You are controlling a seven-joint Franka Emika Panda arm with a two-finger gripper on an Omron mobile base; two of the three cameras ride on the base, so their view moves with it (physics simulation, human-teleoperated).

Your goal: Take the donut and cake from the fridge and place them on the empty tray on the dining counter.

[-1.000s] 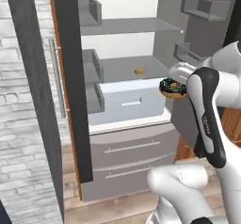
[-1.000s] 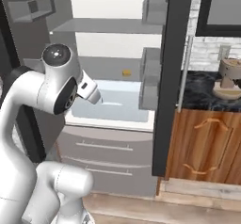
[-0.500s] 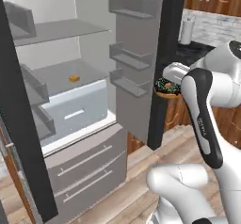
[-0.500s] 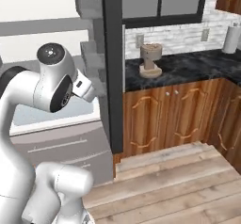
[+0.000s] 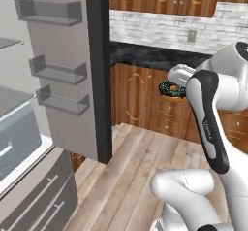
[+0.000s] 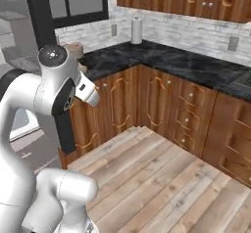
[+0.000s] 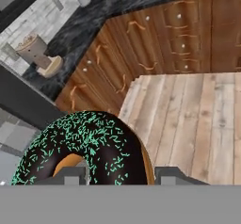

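Wooden cabinets (image 7: 155, 49) beyond the donut (image 7: 89, 148) pinched between the gripper (image 7: 123, 175)'s narrowed jaws, fridge (image 5: 72, 79) door alongside.

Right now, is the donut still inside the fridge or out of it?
Out. The donut sits in the gripper, over wooden floor beside brown cabinets, away from the fridge, whose door hangs open.

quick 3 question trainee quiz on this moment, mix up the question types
1. True or false: the gripper is shut on the donut.
2. The fridge door is: A) open B) closed
3. Fill in: the floor is made of ____ planks.

Key: 1 true. 2 A. 3 wooden.
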